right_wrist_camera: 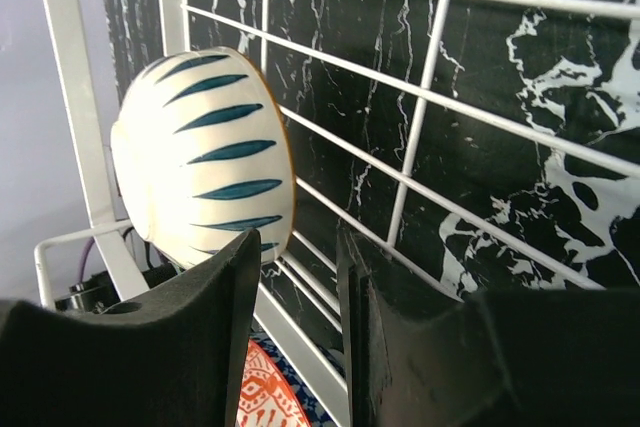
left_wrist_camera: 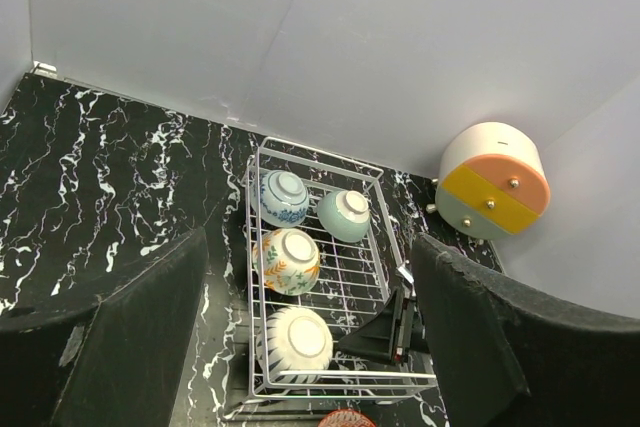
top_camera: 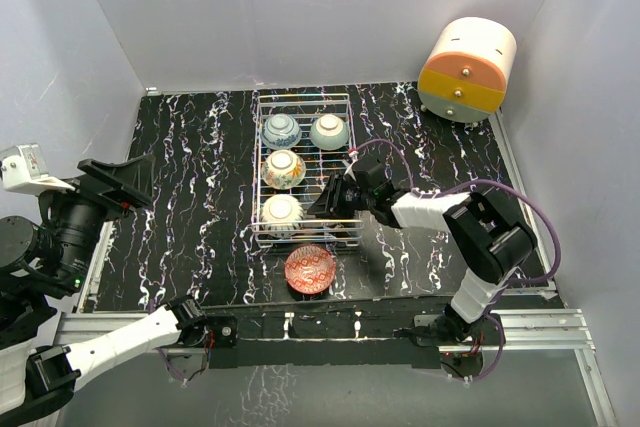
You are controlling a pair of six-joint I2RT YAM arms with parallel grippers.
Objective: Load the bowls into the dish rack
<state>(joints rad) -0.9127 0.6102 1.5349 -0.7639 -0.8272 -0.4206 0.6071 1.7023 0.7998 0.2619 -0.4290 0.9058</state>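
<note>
Setting: robot test cell. Evidence: plain grey partition walls [top_camera: 300,7], black marbled tabletop [top_camera: 190,177], aluminium mounting rail [top_camera: 540,322], observation camera [top_camera: 75,225].

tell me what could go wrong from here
The right gripper sits low over the dish rack, close beside the striped bowl; pulling out could knock it or snag a wire. The red bowl lies near the front edge of the table, so a clumsy grasp might push it off.

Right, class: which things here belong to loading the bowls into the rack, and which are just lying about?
Job: dish rack; upside down in it, blue patterned bowl, mint bowl, leafy bowl, blue-striped bowl; red patterned bowl on the table outside it.
Lying about: cream-and-orange drawer unit.
</note>
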